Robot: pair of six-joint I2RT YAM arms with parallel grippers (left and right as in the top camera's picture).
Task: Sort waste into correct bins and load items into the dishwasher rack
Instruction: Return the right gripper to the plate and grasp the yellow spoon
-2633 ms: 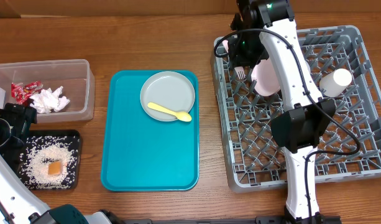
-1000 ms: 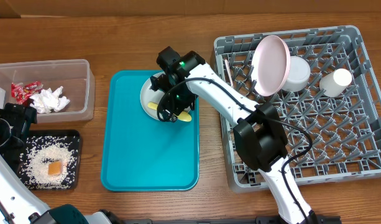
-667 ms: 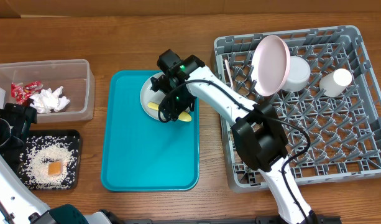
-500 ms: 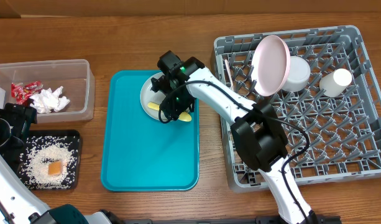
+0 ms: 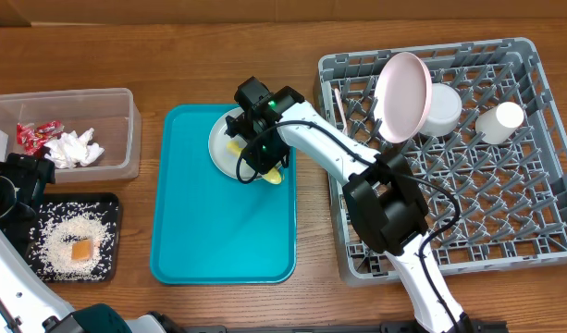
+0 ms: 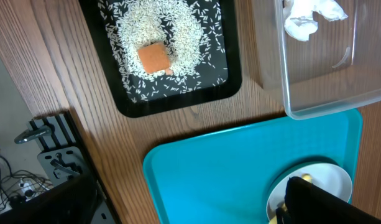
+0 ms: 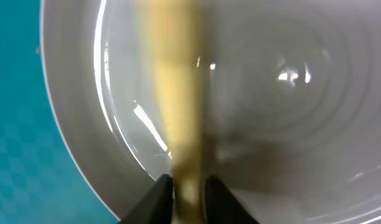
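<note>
The yellow spoon [image 7: 178,112] looks light, stiff and slick, and its narrow handle is the place to grip. Pale yellow plastic, it lies across the grey-green plate [image 7: 289,112] on the teal tray [image 5: 200,231]. The right tool [image 7: 189,199] pinches that handle from both sides.

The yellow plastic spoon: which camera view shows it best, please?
Right wrist: the yellow plastic spoon appears large and close, though blurred. Overhead shows only its ends, the rest hidden; left wrist, just slivers.
</note>
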